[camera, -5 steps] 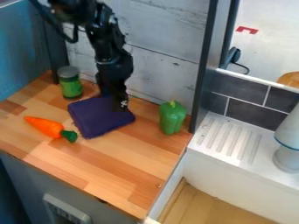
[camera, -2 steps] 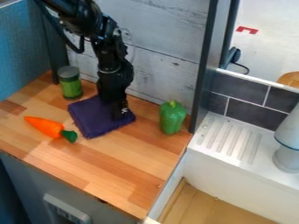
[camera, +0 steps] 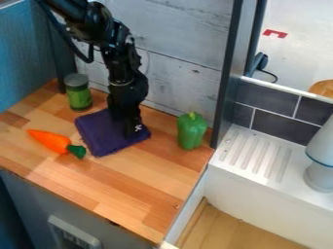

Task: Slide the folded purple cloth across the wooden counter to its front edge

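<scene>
Black gripper [camera: 133, 130] low over one purple cloth [camera: 99, 136]

How far it is open, and whether it has hold of the cloth, cannot be told. The single cloth lies on the wooden counter [camera: 139, 194], toward its back. Around it are three things: one orange carrot [camera: 48, 140] with a green top just beside its left edge, one green jar [camera: 79, 97] standing behind, and one green pepper [camera: 191, 132] upright to the right, near the wall [camera: 175, 80].
</scene>
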You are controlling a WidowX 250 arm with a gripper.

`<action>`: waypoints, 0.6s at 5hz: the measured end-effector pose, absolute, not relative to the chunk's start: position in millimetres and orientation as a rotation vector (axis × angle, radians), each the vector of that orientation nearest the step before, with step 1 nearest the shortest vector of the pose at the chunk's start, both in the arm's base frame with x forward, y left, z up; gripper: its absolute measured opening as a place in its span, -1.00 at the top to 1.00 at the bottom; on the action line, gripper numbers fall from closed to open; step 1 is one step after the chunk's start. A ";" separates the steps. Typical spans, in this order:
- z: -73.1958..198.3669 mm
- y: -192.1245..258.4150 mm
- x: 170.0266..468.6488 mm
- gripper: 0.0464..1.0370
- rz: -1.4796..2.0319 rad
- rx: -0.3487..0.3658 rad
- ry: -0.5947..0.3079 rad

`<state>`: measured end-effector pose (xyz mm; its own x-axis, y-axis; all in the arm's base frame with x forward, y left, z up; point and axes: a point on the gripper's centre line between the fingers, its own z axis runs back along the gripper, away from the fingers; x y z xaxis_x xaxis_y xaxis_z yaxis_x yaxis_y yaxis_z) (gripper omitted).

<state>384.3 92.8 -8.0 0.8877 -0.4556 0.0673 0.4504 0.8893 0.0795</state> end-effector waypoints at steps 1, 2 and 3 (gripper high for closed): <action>-9.3 83.5 366.9 -0.94 -0.475 0.043 -0.072; -10.2 60.6 348.3 -0.94 -0.524 0.028 -0.059; -10.2 44.9 336.6 -0.94 -0.549 0.020 -0.067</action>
